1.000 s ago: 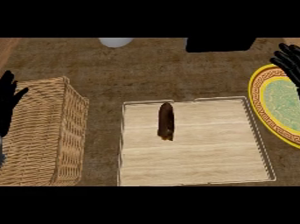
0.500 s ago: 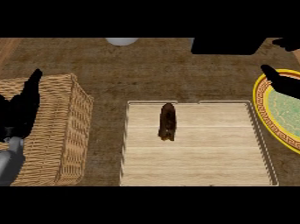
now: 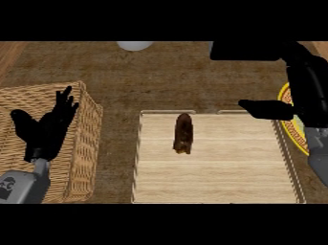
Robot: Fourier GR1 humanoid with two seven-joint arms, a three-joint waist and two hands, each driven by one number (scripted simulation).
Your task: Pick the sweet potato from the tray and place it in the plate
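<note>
The sweet potato lay lengthwise on the tray, untouched. My right hand hung near the plate, fingers relaxed; I judged I should approach from above and grip across its width. My left hand rested open over the basket.

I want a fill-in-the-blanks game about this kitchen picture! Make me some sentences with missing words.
1. The sweet potato lies on the wooden ____.
2. The left hand is over a woven ____.
3. The plate, at the picture's right edge, has a ____ rim.
4. The right hand is open and holds ____.

Missing words: tray; basket; yellow; nothing
</note>
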